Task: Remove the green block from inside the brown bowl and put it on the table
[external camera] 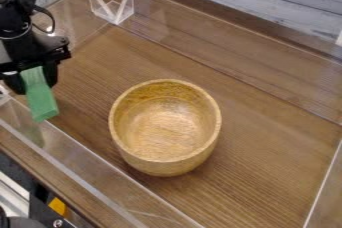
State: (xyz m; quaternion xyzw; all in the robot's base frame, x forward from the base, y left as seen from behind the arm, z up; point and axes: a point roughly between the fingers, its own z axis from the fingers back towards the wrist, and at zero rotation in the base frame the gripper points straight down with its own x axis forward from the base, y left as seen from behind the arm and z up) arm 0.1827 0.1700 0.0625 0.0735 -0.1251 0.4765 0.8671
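Note:
The green block [42, 99] hangs upright at the left side of the table [254, 82], its lower end at or just above the wood near the clear front wall. My gripper [36, 75] is shut on the green block's top end, black fingers on either side. The brown bowl [164, 126] stands in the middle of the table, to the right of the block, and I see nothing inside it.
Clear plastic walls [80, 167] edge the table at the front and sides. A clear folded plastic piece [112, 4] stands at the back left. The black arm [16, 17] rises at the far left.

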